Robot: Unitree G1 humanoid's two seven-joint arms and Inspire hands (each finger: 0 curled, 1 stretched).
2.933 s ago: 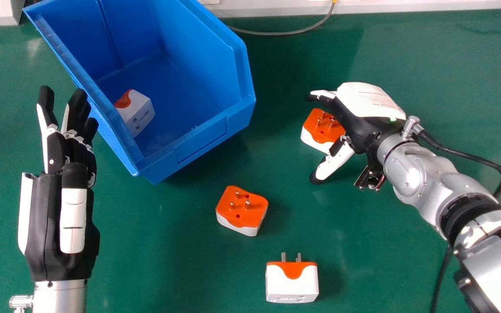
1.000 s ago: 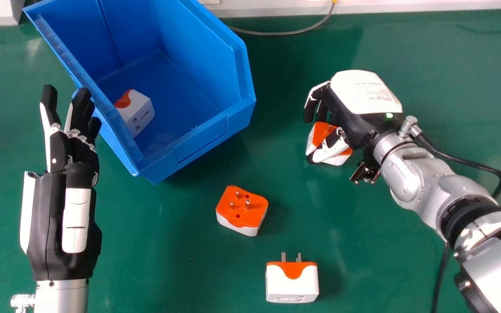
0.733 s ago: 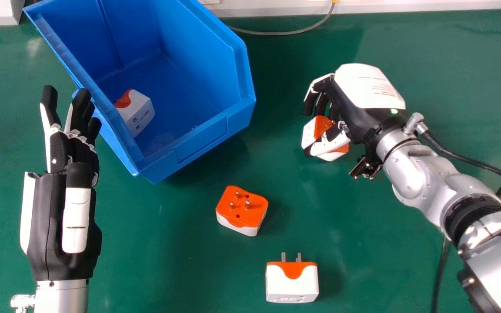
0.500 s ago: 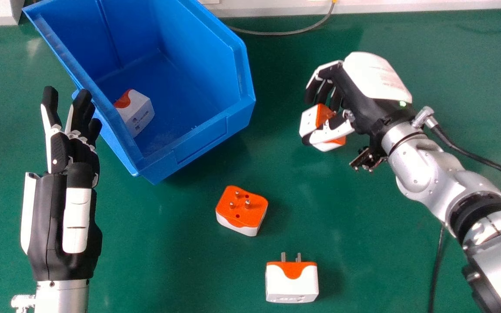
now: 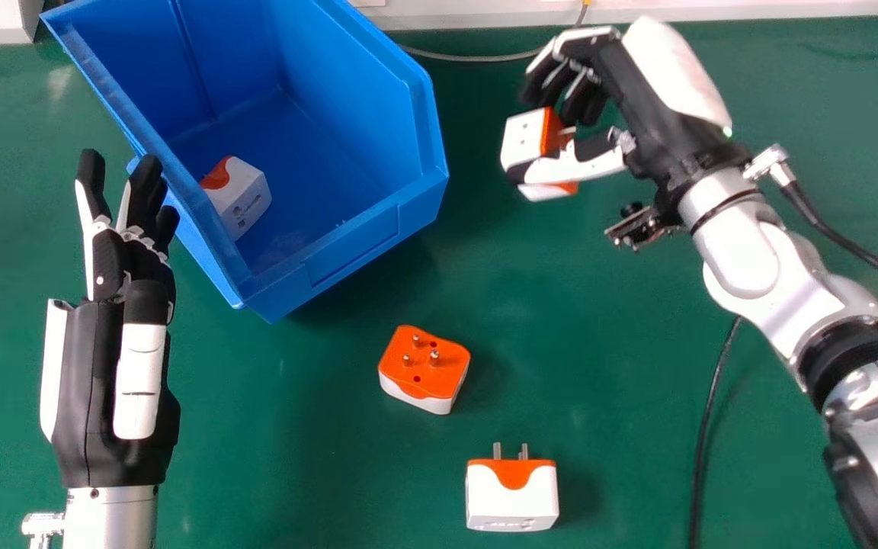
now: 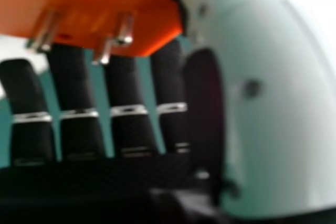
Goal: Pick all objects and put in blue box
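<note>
In the head view my right hand (image 5: 656,91) is raised right of the blue box (image 5: 351,255), curled on an orange-and-white plug adapter (image 5: 524,141) between thumb and fingers. The right hand view has the held adapter (image 6: 105,9) with its metal pins, beside the thumb of my right hand (image 6: 273,103). One adapter (image 5: 239,200) lies inside the box. Another adapter (image 5: 424,366) lies pins up on the table, and a third adapter (image 5: 512,496) sits nearer the front. My left hand (image 5: 115,366) is left of the box, fingers straight and holding nothing.
The green table (image 5: 294,457) carries everything. A grey cable (image 5: 485,57) runs along the back, in front of a pale ledge (image 5: 751,6). A black cable (image 5: 709,419) hangs beneath my right forearm.
My right hand has closed on the adapter that stood on the table, lifted it and carried it toward the back and slightly left. The left hand has hardly shifted.
</note>
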